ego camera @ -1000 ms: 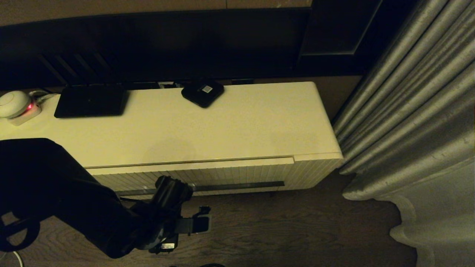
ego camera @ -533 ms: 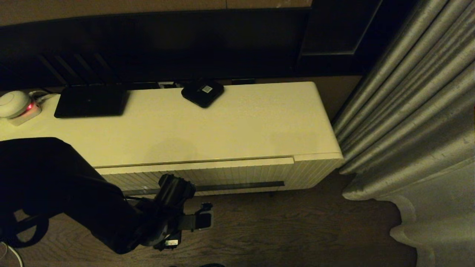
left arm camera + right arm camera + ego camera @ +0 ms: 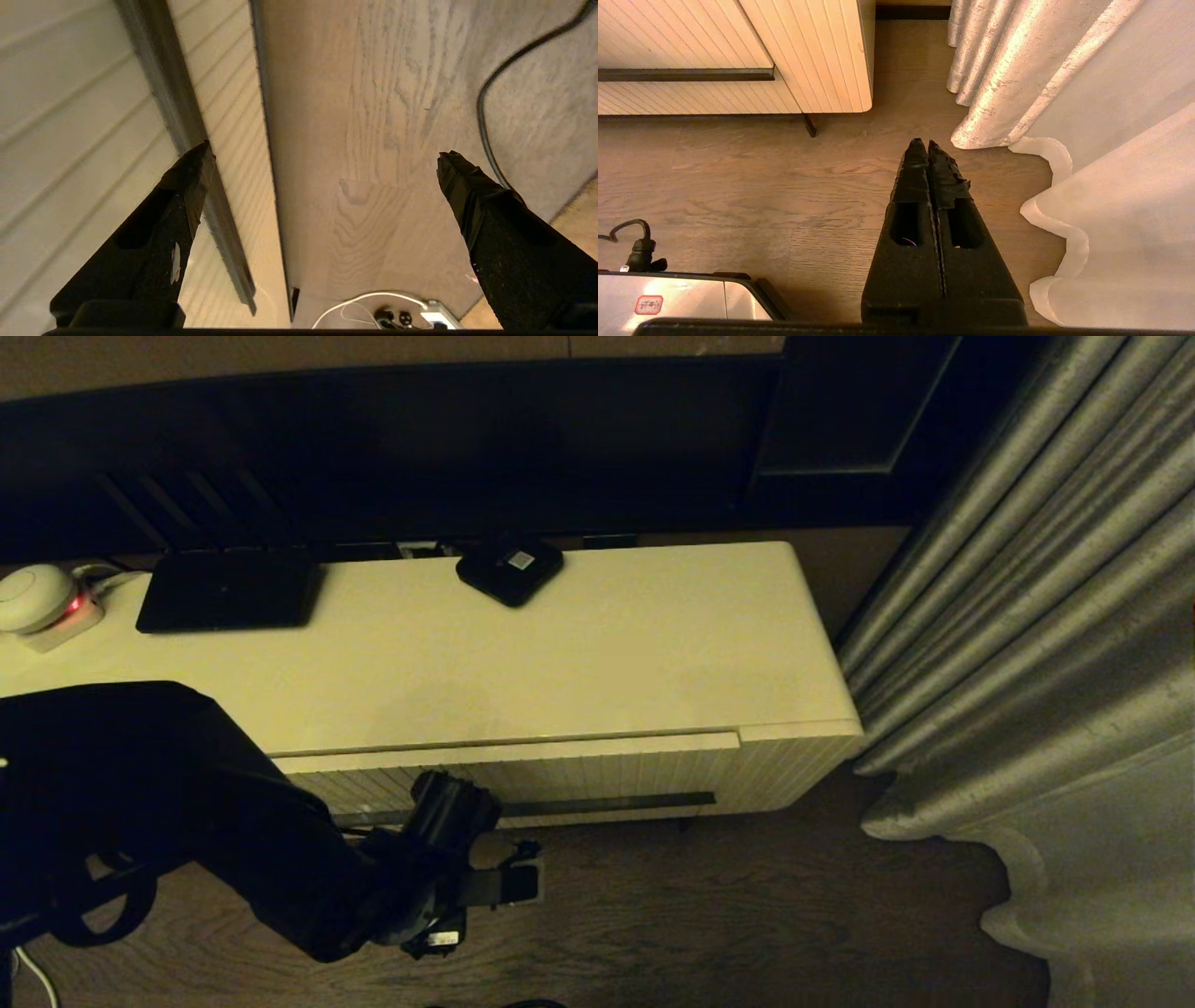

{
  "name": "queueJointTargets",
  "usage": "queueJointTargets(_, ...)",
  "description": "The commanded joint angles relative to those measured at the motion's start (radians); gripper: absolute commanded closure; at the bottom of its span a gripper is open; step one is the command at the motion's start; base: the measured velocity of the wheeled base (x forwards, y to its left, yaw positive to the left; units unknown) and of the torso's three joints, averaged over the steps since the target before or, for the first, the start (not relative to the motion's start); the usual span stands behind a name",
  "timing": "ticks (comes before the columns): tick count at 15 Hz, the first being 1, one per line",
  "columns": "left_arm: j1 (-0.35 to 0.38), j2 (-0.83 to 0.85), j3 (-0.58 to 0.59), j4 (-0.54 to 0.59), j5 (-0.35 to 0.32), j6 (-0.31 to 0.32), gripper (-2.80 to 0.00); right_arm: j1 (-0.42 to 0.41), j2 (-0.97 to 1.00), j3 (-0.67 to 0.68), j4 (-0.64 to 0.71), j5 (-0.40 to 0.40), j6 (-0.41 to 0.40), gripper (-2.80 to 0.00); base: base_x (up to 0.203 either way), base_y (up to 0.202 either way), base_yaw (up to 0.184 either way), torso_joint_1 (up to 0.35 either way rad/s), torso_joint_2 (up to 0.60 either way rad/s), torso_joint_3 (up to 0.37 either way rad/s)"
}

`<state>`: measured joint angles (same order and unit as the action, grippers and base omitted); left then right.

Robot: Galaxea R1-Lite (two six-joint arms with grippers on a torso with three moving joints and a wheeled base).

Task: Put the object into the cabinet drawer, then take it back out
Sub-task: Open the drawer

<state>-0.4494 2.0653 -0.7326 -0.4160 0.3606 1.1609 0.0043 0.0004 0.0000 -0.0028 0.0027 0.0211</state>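
Our left gripper [image 3: 512, 877] has crept rightward along the closed cabinet drawer [image 3: 597, 775], jaws wide apart, one finger [image 3: 187, 186] beside the bar handle [image 3: 597, 805] at seven o'clock. We cannot see the umbrella anywhere; our right gripper [image 3: 928, 149] hangs parked, jaws together.

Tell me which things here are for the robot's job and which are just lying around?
For the job:
- wide cream-white ribbed cabinet drawer
- its long thin dark bar handle
- open left gripper

Just lying about:
- small black rounded-square box
- flat black rectangular device
- grey curtain
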Motion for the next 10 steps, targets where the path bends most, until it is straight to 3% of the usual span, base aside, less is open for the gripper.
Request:
queueJointTargets(1, 0.0, 0.006, -0.01, -0.004, 0.003, 0.007, -2.8, 0.0, 0.0, 0.002, 0.0, 0.0, 0.0, 0.0, 0.0, 0.0, 0.0, 0.0, 0.0, 0.0)
queueJointTargets(10, 0.003, 0.045, -0.051, -0.014, 0.004, 0.016, -2.8, 0.0, 0.0, 0.002, 0.0, 0.0, 0.0, 0.0, 0.0, 0.0, 0.0, 0.0, 0.0, 0.0)
